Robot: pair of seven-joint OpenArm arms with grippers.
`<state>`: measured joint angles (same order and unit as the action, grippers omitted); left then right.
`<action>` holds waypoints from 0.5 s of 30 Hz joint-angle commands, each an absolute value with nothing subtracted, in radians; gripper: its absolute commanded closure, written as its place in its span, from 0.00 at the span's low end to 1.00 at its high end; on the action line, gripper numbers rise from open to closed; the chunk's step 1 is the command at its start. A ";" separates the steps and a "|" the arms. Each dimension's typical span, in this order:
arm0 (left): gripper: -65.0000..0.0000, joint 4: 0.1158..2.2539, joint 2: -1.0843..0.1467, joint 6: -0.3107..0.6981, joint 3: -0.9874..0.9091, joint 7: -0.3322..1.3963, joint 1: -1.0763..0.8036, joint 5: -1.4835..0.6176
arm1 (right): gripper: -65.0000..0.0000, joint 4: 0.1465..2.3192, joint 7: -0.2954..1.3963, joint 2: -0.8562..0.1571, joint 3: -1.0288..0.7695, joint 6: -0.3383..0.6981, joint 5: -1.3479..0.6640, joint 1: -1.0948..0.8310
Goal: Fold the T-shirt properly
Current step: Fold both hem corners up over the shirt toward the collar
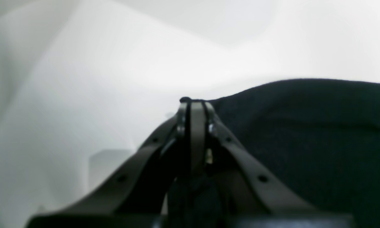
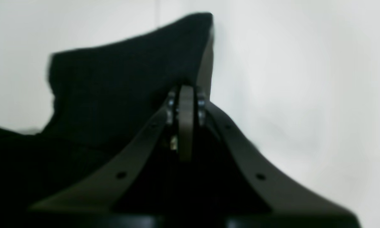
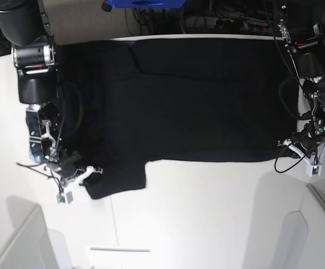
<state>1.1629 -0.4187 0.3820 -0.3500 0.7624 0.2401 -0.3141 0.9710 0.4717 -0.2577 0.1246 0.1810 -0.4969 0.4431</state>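
Observation:
A large black T-shirt (image 3: 196, 101) lies spread flat on the white table (image 3: 207, 213), plain side up. At its lower right corner in the base view my left gripper (image 3: 290, 144) has its jaws closed on the cloth's edge. The left wrist view shows that gripper (image 1: 193, 103) shut, a sliver of black cloth at its tips and the T-shirt (image 1: 303, 126) stretching off to the right. My right gripper (image 3: 91, 170) is shut on the sleeve at the lower left. In its wrist view the gripper (image 2: 186, 90) pinches a raised flap of the T-shirt (image 2: 114, 95).
A blue object (image 3: 143, 3) and a tangle of cables (image 3: 224, 19) lie beyond the table's far edge. Pale grey panels stand at the lower left (image 3: 17, 241) and lower right (image 3: 314, 230). The T-shirt reaches the table's far edge.

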 commanded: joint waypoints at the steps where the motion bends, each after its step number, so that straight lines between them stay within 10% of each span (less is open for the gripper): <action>1: 1.00 1.196 -0.438 0.384 -0.357 0.774 0.252 -0.321 | 1.00 1.003 0.460 -0.282 0.119 0.182 -0.506 0.460; 15: 1.00 1.489 -0.390 0.384 -0.455 0.849 0.119 -0.321 | 1.00 1.171 0.461 -0.295 0.053 0.182 -0.506 0.328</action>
<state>1.4681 -0.3679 0.3908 -0.4484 0.8688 0.1017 -0.3191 1.1526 0.4835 -0.2787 0.0628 0.1799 -0.4980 0.3031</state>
